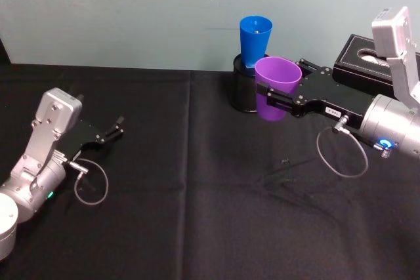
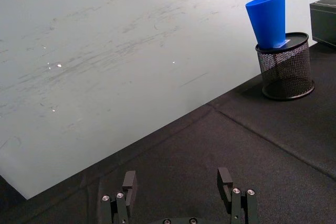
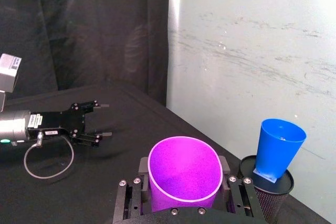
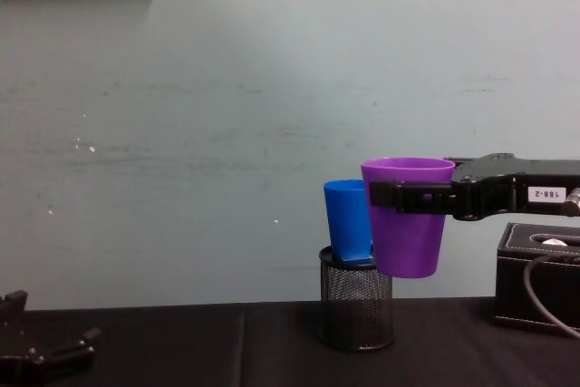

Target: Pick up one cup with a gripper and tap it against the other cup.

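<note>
Plainly, with our right gripper clamped on the purple cup, we risk toppling the blue cup, seemingly loose on its mesh holder; our left gripper rests open, well apart.

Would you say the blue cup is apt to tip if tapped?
Probably: the blue cup perches tilted on the mesh pen holder, so a tap from the purple cup may topple it. It looks like smooth plastic, likely light and slippery.
</note>
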